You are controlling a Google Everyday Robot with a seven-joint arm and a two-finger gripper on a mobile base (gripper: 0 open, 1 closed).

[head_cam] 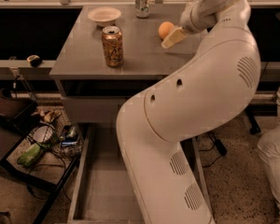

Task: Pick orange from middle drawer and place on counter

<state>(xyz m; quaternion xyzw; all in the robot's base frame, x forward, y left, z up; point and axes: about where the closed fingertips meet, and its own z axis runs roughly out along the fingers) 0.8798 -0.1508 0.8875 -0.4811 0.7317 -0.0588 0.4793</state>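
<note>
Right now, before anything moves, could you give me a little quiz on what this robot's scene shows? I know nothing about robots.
1. True or false: the orange lies in the middle drawer.
2. Which stands nearest the counter's front edge? A bowl, B gold-orange can, C silver can.
3. Where is the gripper?
Key: 1 false, the orange is up at the counter, not in the middle drawer. 2 B. 3 Over the counter's far side, right beside the orange.
</note>
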